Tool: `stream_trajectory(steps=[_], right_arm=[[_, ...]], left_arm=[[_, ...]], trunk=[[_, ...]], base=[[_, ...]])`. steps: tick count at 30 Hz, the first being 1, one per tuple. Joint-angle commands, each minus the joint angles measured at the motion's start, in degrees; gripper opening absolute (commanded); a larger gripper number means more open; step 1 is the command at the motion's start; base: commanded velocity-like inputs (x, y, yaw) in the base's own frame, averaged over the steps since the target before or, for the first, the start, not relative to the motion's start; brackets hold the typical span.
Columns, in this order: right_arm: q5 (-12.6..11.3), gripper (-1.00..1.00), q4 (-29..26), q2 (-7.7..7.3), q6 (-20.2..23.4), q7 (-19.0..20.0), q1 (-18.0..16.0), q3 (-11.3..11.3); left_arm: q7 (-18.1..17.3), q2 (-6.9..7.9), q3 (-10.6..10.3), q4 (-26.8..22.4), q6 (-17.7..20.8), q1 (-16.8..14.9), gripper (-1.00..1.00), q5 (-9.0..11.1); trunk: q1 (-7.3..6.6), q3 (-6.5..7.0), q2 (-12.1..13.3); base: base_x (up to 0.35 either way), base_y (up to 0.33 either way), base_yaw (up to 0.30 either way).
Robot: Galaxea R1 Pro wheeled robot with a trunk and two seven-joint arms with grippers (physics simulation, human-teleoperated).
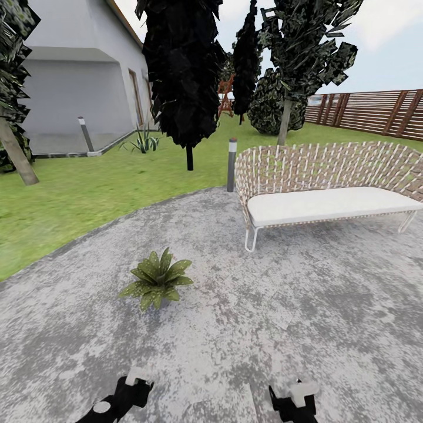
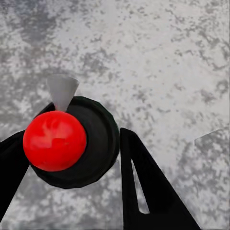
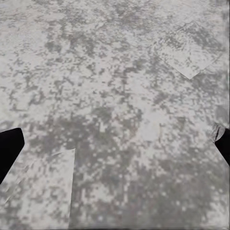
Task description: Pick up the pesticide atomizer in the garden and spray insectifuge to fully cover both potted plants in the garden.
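- One potted plant (image 1: 155, 279) is set on the paving (image 1: 305, 305), left of and nearer than the wicker bench (image 1: 329, 191).
- A bollard light (image 1: 232, 164) is placed just left of the bench.
- The fence (image 1: 376, 110) is seen far behind, right.

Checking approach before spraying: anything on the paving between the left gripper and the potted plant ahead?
Nothing visible. In the head view only bare speckled paving lies between the left gripper and the potted plant. The wicker bench stands off to the right, out of that line.
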Motion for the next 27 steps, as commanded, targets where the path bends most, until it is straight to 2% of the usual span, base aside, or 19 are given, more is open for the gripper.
stream_trajectory(steps=[1, 4, 7, 9, 19, 22, 27], right_arm=[[-0.76, 1.00, 0.02, -0.22, -0.39, -0.06, 0.26, 0.42], [-1.28, 1.00, 0.05, -0.40, -0.58, -0.10, 0.74, 0.43], [-1.43, 1.00, 0.06, -0.47, -0.61, -0.11, 0.88, 0.43], [-1.46, 1.00, 0.06, -0.49, -0.62, -0.11, 0.90, 0.43], [-1.72, 1.00, -0.06, 0.20, -0.44, -0.11, 0.91, 0.38], [-1.65, 1.00, -0.11, -0.29, -0.44, -0.07, 0.91, 0.36], [-1.72, 1.00, -0.12, -0.33, -0.44, -0.07, 0.91, 0.34]], left_arm=[[1.55, -0.04, 0.34, 0.24, -0.72, 0.76, -1.00, 0.98], [5.86, -0.09, 0.34, 0.55, -4.90, 1.91, -1.00, 3.94], [10.88, -0.23, 0.34, 1.86, -7.01, 2.17, -1.00, 5.21], [12.13, -0.31, 0.34, 2.39, -7.31, 2.20, -1.00, 5.40], [12.57, -0.41, 0.25, 2.60, -7.41, 2.21, -1.00, 5.40], [12.57, -0.34, 0.32, 2.66, -7.41, 2.21, -1.00, 5.40], [12.57, -0.33, 0.30, 2.67, -7.41, 2.21, -1.00, 5.40]], trunk=[[-0.01, -0.04, -0.02], [-0.01, -0.04, -0.02], [-0.01, -0.04, -0.02], [-0.01, -0.04, -0.02], [-0.01, -0.04, -0.02], [-0.01, -0.04, -0.02], [-0.01, -0.04, -0.02]], base=[[0.000, 0.000, 0.000], [0.000, 0.000, 0.000], [0.000, 0.000, 0.000], [0.000, 0.000, 0.000], [0.000, 0.000, 0.000], [0.000, 0.000, -0.007], [0.000, 0.000, -0.197]])
